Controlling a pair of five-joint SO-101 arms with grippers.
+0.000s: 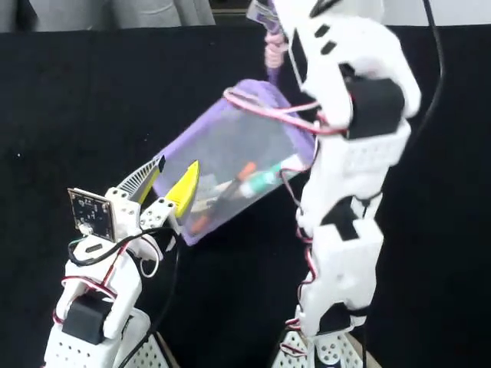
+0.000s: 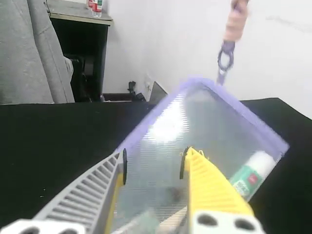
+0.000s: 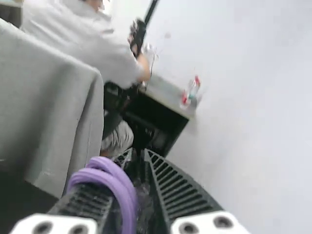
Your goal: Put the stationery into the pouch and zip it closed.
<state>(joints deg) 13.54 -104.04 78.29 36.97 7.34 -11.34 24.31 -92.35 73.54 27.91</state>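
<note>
Above black table (image 1: 77, 92), left gripper (image 1: 176, 170) clamps pouch (image 1: 230, 146); raised right gripper (image 3: 139, 158) pinches its loop (image 3: 112, 180).

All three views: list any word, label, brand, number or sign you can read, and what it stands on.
No text is legible.
Green label with a red mark on the white glue stick in the clear purple-edged pouch: too blurred to read.
Red labels on the small bottles on the grey desk: too small.
</note>
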